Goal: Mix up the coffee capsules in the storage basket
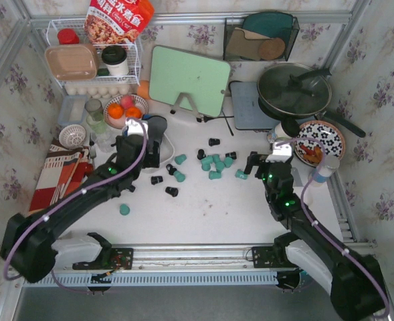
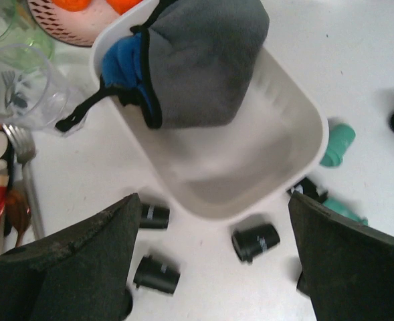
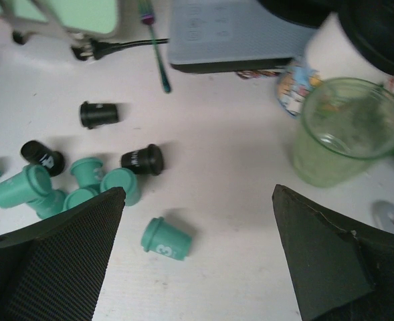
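The white storage basket (image 2: 297,134) lies just ahead of my left gripper (image 2: 215,204), with a grey and blue pouch (image 2: 197,60) in it and no capsules showing inside. The left gripper is open. Black coffee capsules (image 2: 255,241) lie on the table between and beside its fingers. From above, the left gripper (image 1: 146,159) hangs at the basket's (image 1: 167,147) near left side. Teal and black capsules (image 1: 213,164) are scattered over the middle of the table. My right gripper (image 3: 198,200) is open above a lone teal capsule (image 3: 164,239), right of the cluster (image 3: 69,187).
A green glass (image 3: 347,130) stands close to the right finger, an induction hob (image 3: 237,33) behind it. A clear glass (image 2: 23,80), a fork (image 2: 23,154) and a bowl of oranges (image 1: 124,110) crowd the left. A green board (image 1: 188,80), pan (image 1: 294,90) and patterned plate (image 1: 320,142) line the back.
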